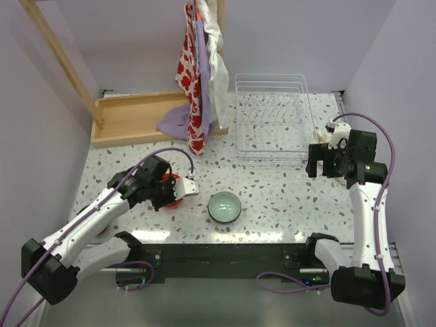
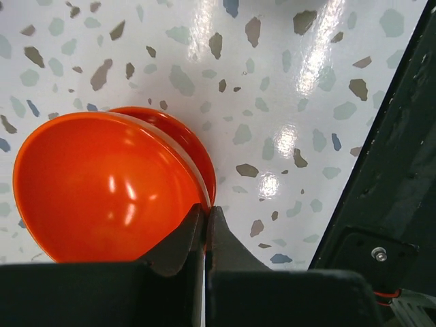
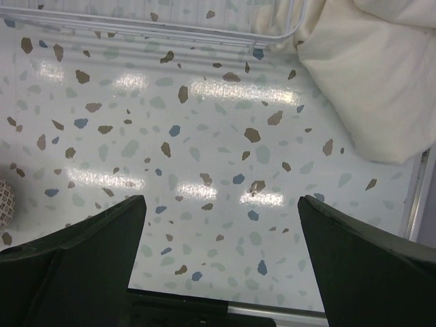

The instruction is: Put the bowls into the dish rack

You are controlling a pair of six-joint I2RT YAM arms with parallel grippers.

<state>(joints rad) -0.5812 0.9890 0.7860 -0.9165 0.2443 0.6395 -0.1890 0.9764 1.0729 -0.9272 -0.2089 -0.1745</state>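
My left gripper is shut on the rim of a glossy orange-red bowl just above the speckled table; a second orange rim shows close behind it. In the top view this gripper and the orange bowl are at the left middle. A pale mint green bowl sits upright on the table to their right. The white wire dish rack stands at the back right with no bowls in it. My right gripper is open and empty by the rack's front right corner; in its wrist view only table shows between the fingers.
A wooden tray lies at the back left. Red-white and lilac cloths hang between the tray and the rack. The rack's front wire and a cream cloth show in the right wrist view. A speckled round edge shows at its left border.
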